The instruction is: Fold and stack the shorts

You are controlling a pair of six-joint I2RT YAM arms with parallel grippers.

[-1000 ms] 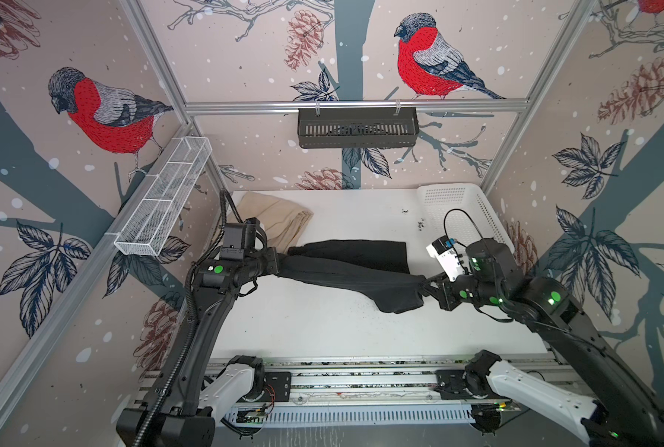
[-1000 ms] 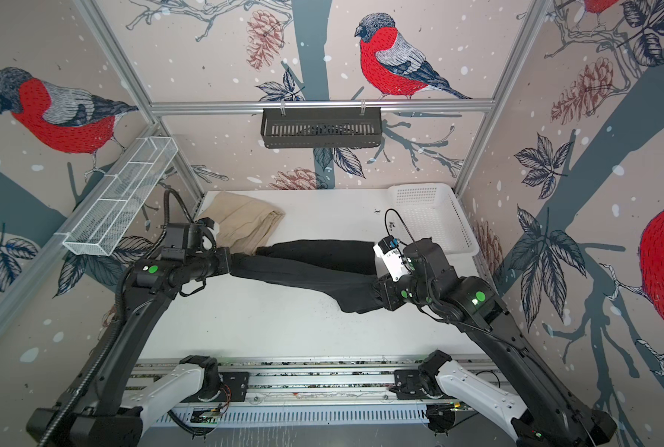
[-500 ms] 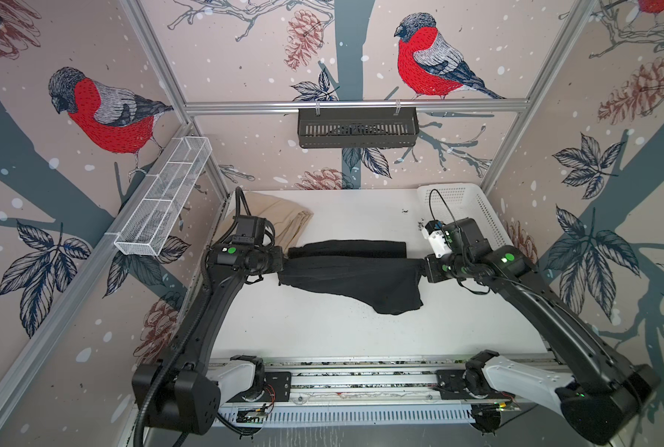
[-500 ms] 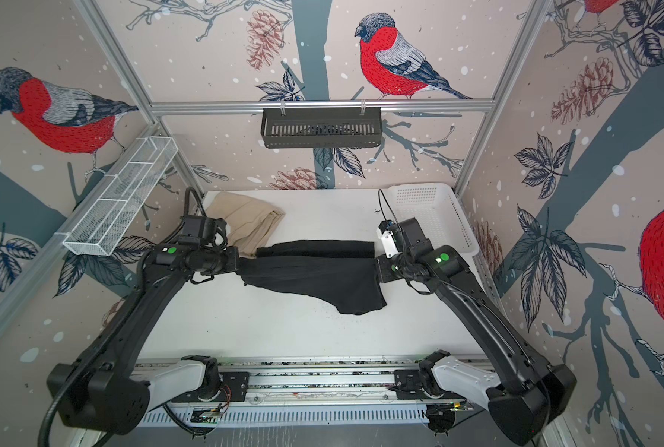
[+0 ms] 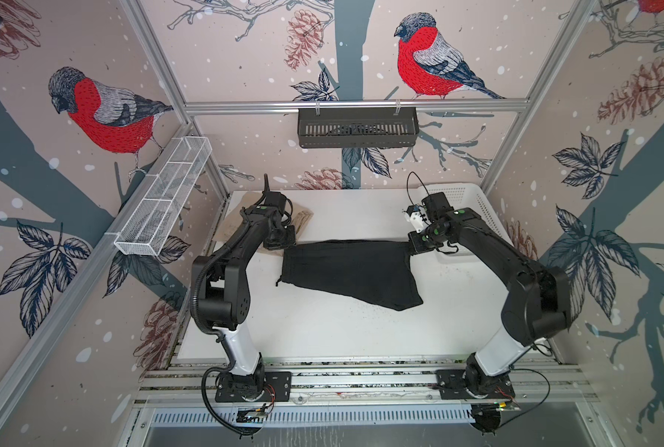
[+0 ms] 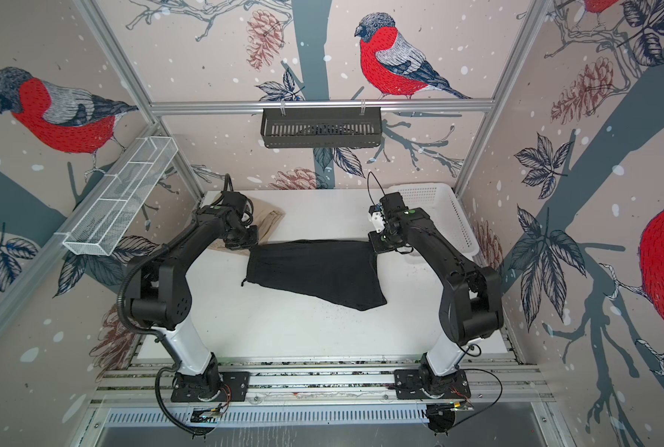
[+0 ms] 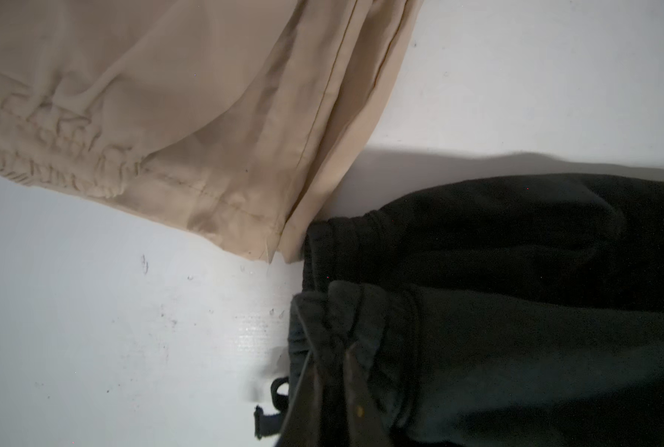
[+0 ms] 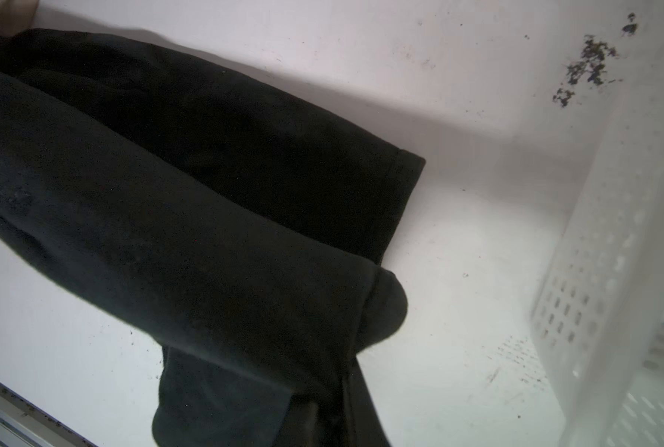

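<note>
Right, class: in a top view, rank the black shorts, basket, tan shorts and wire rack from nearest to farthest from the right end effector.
1. Black shorts: held by the right end effector, centre.
2. Basket: beside it, rear right.
3. Tan shorts: opposite side, rear left.
4. Wire rack: left wall, farthest.

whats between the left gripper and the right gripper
The black shorts span the whole stretch, the left gripper shut on one end and the right gripper on the other; both top views show it.

No readable text, labels or numbers anywhere.
</note>
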